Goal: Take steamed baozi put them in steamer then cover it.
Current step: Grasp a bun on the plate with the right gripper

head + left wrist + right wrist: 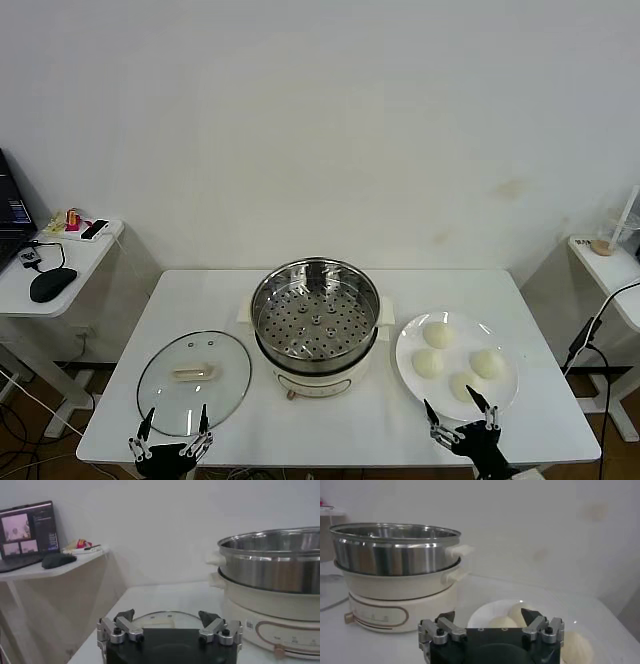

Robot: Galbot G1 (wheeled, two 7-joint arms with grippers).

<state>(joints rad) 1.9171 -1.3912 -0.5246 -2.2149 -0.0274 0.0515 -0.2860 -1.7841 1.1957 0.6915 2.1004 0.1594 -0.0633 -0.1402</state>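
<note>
The steamer stands open at the table's middle, its perforated tray bare; it also shows in the left wrist view and the right wrist view. Four cream-white baozi lie on a white plate to its right, and some show in the right wrist view. The glass cover with its beige handle lies flat on the table to the left. My left gripper is open and empty at the front edge, just before the cover. My right gripper is open and empty at the plate's front edge.
A white side table with a mouse, a laptop and small items stands at the far left. Another side table stands at the far right with a cable hanging from it. A bare wall rises behind the table.
</note>
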